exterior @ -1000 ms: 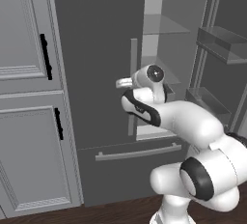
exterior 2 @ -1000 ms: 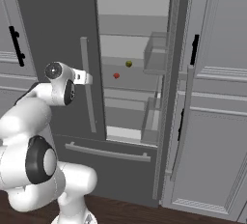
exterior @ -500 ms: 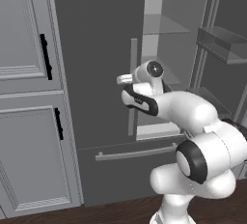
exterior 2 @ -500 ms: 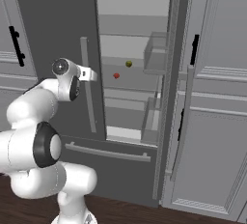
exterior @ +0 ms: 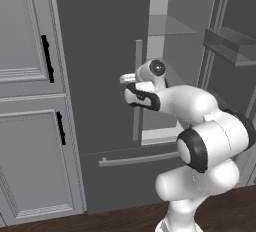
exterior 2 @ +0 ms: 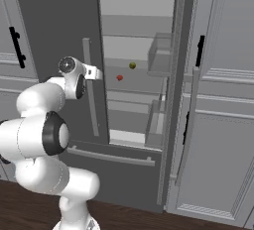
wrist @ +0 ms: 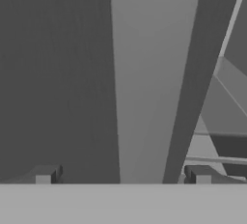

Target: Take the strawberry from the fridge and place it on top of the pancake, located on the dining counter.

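1. My gripper (wrist: pixel 123 175) is spread wide, empty, facing the fridge (exterior 2: pixel 59 30) door handle (wrist: pixel 144 73).
2. The strawberry (exterior 2: pixel 119 78) sits center frame on a shelf (exterior 2: pixel 136 83), near a yellow-green fruit (exterior 2: pixel 132 65).
3. The closed left door partly blocks it.

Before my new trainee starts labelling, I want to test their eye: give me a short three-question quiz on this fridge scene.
1. True or false: the fridge's right door stands open.
2. Which fruit sits on the shelf nearer the arm: the strawberry or the yellow-green fruit?
3. The gripper fingers are: A) shut on the strawberry, B) spread apart with the left door's bar handle between them, C) shut on nothing.

Key: 1 true; 2 the strawberry; 3 B.
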Motion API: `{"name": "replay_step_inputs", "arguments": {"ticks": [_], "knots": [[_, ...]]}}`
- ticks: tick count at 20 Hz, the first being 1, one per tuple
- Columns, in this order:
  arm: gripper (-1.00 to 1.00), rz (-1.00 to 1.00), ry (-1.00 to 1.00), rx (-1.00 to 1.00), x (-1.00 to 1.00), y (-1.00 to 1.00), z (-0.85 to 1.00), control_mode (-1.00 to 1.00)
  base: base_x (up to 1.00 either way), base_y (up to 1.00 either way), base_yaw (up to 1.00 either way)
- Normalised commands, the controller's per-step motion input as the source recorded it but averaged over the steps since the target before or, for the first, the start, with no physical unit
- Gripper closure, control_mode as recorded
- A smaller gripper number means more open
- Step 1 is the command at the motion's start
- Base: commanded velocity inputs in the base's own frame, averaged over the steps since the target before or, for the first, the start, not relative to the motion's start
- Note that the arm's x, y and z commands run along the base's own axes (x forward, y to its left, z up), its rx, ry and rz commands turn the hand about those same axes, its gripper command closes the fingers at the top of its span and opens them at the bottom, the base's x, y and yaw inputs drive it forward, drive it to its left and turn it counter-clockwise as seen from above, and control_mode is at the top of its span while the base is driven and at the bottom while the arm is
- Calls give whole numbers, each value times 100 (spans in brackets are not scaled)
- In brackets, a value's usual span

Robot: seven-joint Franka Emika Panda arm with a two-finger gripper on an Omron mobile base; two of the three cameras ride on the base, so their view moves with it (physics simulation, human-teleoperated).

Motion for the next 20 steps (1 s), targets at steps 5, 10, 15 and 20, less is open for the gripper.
{"name": "replay_step_inputs", "arguments": {"ticks": [5, 10, 15, 20], "knots": [[-100, 0, 0, 0, 25, 0, 0, -100, 0, 0, 0], [-100, 0, 0, 0, 24, 0, 0, -100, 0, 0, 0], [-100, -1, 0, 0, 32, 0, 0, -100, 0, 0, 0], [100, -2, 0, 0, 37, 0, -6, -100, 0, 0, 0]]}}
